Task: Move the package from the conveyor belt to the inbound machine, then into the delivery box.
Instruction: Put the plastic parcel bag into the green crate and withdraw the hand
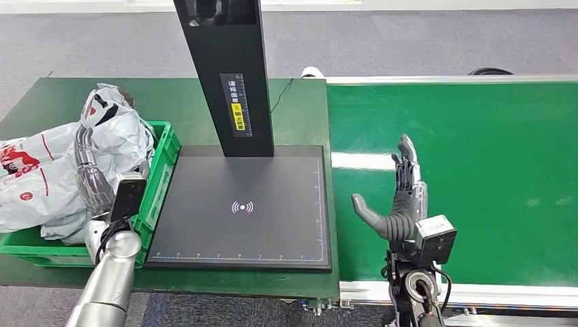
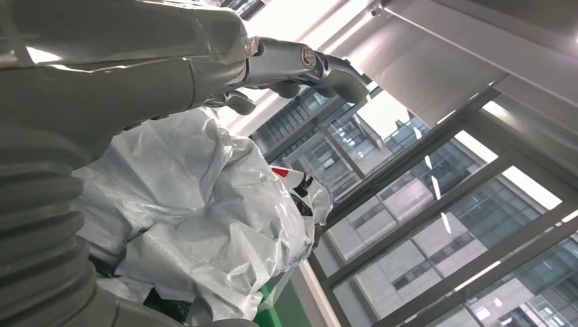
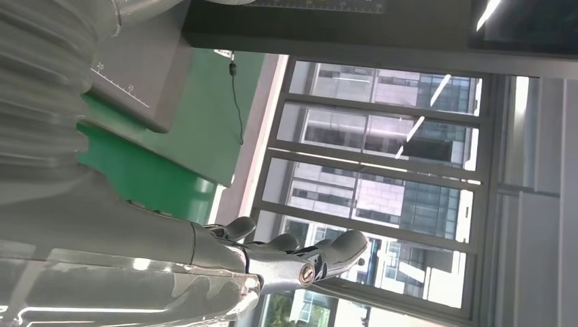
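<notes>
The white packages lie heaped in the green delivery box, just under your left robot hand, whose fingers extend over the pile holding nothing. Beside that robot hand stands the inbound machine. Your right robot hand hovers flat and spread over the conveyor belt, empty. Judged step: withdrawal; lift the left robot hand straight up so no bag snags.
</notes>
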Controlling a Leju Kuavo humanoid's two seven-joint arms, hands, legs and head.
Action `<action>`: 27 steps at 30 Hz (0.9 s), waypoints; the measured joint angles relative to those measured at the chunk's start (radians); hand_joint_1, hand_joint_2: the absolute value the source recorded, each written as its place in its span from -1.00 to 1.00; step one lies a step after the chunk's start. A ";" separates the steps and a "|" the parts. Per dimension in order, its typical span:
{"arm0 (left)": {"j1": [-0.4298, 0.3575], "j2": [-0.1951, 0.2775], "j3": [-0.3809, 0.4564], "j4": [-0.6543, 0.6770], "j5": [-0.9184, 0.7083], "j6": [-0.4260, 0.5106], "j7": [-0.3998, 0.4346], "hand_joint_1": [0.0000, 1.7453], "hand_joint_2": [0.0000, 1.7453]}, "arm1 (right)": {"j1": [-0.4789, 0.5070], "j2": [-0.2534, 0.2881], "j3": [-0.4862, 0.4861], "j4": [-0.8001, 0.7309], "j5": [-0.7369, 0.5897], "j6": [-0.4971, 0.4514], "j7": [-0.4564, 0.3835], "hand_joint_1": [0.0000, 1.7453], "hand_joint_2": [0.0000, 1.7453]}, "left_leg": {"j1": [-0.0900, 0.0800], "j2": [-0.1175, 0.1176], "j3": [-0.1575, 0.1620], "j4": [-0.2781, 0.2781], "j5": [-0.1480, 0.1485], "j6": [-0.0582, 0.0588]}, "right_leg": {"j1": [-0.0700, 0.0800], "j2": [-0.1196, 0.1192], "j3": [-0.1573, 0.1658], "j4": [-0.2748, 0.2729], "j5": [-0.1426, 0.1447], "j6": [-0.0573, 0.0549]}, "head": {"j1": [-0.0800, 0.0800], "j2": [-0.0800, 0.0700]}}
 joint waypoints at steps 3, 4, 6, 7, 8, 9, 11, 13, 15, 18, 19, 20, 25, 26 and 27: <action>0.009 0.000 0.000 -0.014 0.000 0.000 -0.002 -1.00 1.00 | -0.004 0.000 0.000 0.007 0.000 0.000 0.000 -1.00 1.00 | 0.000 0.000 -0.001 0.000 0.000 0.000 | 0.000 0.000 -0.001 0.000 0.000 0.000 | 0.000 0.000; 0.010 0.000 0.000 -0.017 0.000 0.000 -0.002 -1.00 1.00 | -0.005 0.000 0.000 0.009 0.000 0.000 0.000 -1.00 1.00 | 0.000 0.000 -0.001 0.000 0.000 0.000 | 0.000 0.000 -0.001 0.000 0.000 0.000 | 0.000 0.000; 0.014 0.000 0.000 -0.022 0.004 0.001 -0.005 -1.00 1.00 | -0.007 0.000 0.000 0.013 0.000 0.000 0.000 -1.00 1.00 | 0.000 0.000 -0.002 0.000 0.000 0.000 | 0.000 0.000 -0.002 0.000 0.000 0.000 | 0.000 0.000; 0.016 0.000 0.001 -0.025 0.017 0.003 -0.015 -1.00 1.00 | -0.008 0.000 0.000 0.014 0.000 0.000 0.000 -1.00 1.00 | 0.000 0.000 -0.002 0.000 0.000 0.000 | 0.000 0.000 -0.002 0.000 0.000 0.000 | 0.000 0.000; 0.019 -0.001 0.001 -0.031 0.044 0.009 -0.039 -1.00 1.00 | -0.008 0.000 0.001 0.016 0.000 0.001 0.000 -1.00 1.00 | 0.000 0.000 -0.002 0.000 0.000 0.000 | 0.000 0.000 -0.002 0.000 0.000 0.000 | 0.000 0.000; 0.025 -0.003 0.002 -0.043 0.086 0.015 -0.076 -1.00 1.00 | -0.009 0.000 0.001 0.017 -0.001 0.002 0.000 -1.00 1.00 | 0.000 0.000 -0.002 0.000 0.000 0.000 | 0.000 0.000 -0.003 0.000 0.000 0.000 | 0.000 0.000; 0.042 -0.009 0.002 -0.086 0.188 0.026 -0.160 -1.00 1.00 | -0.011 0.000 0.004 0.022 -0.004 0.003 -0.002 -1.00 1.00 | 0.000 0.000 -0.003 0.000 0.000 0.000 | 0.000 0.000 -0.003 0.000 0.000 0.000 | 0.000 0.000; 0.067 -0.014 -0.008 -0.147 0.269 0.028 -0.204 -1.00 1.00 | -0.016 0.000 0.009 0.029 -0.008 0.003 -0.006 -1.00 1.00 | 0.000 0.000 -0.003 0.000 0.000 0.000 | 0.000 0.000 -0.003 0.000 0.000 0.000 | 0.000 0.000; 0.097 -0.017 -0.036 -0.220 0.335 0.026 -0.215 -1.00 1.00 | -0.021 0.000 0.015 0.037 -0.010 0.003 -0.010 -1.00 1.00 | 0.000 0.000 -0.003 0.000 0.000 0.000 | 0.000 0.000 -0.004 0.000 0.000 0.000 | 0.000 0.000; 0.142 -0.021 -0.102 -0.321 0.455 -0.044 -0.220 -1.00 1.00 | -0.026 0.000 0.023 0.048 -0.014 0.005 -0.013 -1.00 1.00 | 0.000 0.000 -0.004 0.000 0.000 0.000 | 0.000 0.000 -0.004 0.000 0.000 0.000 | 0.000 0.000; 0.157 -0.024 -0.126 -0.347 0.505 -0.104 -0.220 -1.00 1.00 | -0.027 -0.001 0.025 0.052 -0.016 0.007 -0.014 -1.00 1.00 | 0.000 0.000 -0.004 0.000 0.000 0.000 | 0.000 0.000 -0.004 0.000 0.000 0.000 | 0.000 0.000; 0.172 -0.028 -0.150 -0.371 0.549 -0.179 -0.220 -1.00 1.00 | -0.028 -0.001 0.026 0.057 -0.019 0.013 -0.014 -1.00 1.00 | 0.000 0.000 -0.004 0.000 0.000 0.000 | 0.000 0.000 -0.004 0.000 0.000 0.000 | 0.000 0.000; 0.237 -0.061 -0.279 -0.413 0.636 -0.521 -0.182 -1.00 1.00 | -0.040 -0.002 0.038 0.100 -0.047 0.052 0.013 -1.00 1.00 | 0.000 0.000 -0.004 0.000 0.000 0.000 | -0.001 0.000 -0.004 0.000 0.000 0.000 | 0.000 0.000; 0.247 -0.069 -0.301 -0.411 0.646 -0.569 -0.166 -1.00 1.00 | -0.042 -0.002 0.042 0.112 -0.050 0.057 0.028 -1.00 1.00 | 0.000 0.000 -0.004 0.001 -0.001 0.000 | -0.001 0.000 -0.005 0.000 0.000 0.000 | 0.000 0.000; 0.256 -0.078 -0.321 -0.407 0.654 -0.608 -0.154 -1.00 1.00 | -0.043 -0.002 0.047 0.122 -0.052 0.061 0.042 -1.00 1.00 | 0.000 0.000 -0.004 0.001 -0.001 0.000 | -0.001 0.000 -0.005 0.000 0.000 0.000 | 0.000 0.000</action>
